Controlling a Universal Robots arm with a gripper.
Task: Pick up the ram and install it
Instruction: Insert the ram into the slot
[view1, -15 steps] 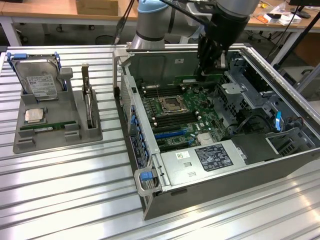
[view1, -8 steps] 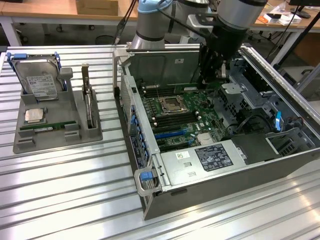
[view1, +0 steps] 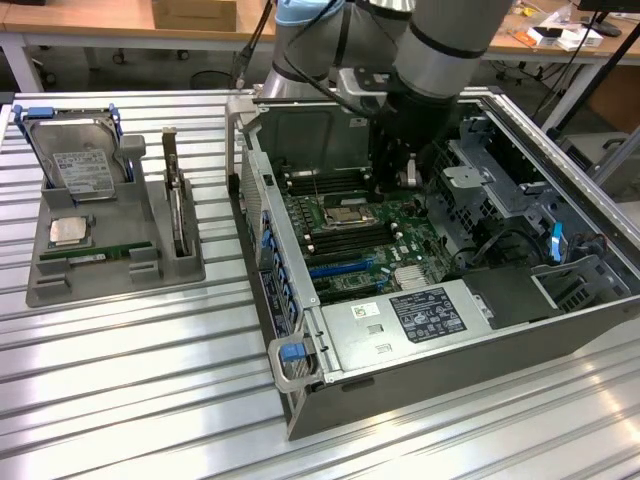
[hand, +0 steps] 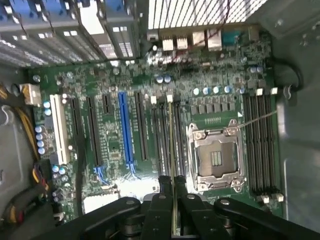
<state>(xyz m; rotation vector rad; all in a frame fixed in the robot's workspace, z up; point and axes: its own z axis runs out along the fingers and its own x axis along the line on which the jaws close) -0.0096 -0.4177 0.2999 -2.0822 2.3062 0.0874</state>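
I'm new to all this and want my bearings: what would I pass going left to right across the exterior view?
Hard drive → upright card → processor socket → end effector gripping the ram → blue tab.

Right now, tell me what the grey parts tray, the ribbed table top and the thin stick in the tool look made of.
Grey moulded parts tray: probably matte plastic, uniform dull grey, rounded blocky walls.
Ribbed silver table top: likely brushed aluminium, long grooved slats with soft sheen.
Thin greenish stick clamped in the black tool: seen edge-on, seemingly circuit-board laminate; finish unclear.
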